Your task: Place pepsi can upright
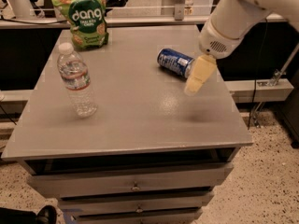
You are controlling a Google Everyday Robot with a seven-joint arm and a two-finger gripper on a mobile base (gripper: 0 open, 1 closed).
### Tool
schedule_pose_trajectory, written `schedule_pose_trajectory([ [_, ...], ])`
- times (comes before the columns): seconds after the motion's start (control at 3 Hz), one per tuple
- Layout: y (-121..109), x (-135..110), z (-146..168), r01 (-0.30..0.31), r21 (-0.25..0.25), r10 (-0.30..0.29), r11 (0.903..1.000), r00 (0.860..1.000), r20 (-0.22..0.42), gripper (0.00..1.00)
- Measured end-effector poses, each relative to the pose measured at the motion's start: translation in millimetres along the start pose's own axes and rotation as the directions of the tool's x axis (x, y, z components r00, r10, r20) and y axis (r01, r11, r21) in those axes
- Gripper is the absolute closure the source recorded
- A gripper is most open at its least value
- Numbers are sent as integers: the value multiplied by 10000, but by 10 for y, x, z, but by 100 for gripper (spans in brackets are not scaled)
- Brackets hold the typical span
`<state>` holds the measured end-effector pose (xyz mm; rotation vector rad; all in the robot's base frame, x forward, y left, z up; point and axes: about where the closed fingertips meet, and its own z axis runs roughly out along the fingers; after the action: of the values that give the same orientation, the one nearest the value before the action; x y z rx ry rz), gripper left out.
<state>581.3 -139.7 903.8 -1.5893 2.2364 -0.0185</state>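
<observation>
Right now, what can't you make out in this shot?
Camera view only.
- pepsi can, on its side: right end partly covered by the gripper, which hangs at that end above the table; contact unclear.
- arm: cut off by top and right edges.
- chip bag: top cut by the upper edge.
- water bottle: label print too small to read.

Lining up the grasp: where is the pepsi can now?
In the camera view the pepsi can lies on its side at the table's far right, with the hand just right of it.
</observation>
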Motion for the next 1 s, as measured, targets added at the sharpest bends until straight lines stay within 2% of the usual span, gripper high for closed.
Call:
schedule_pose_trajectory([
  [0.33, -271, -391, 454, -442, -5, 442, 9990, 9986, 306, 0],
  [0.67, -539, -661, 757, -834, 9, 833, 9965, 9953, 499, 0],
  [1.0, -750, -804, 1000, -1204, -24, 1204, 9927, 9913, 528, 0],
])
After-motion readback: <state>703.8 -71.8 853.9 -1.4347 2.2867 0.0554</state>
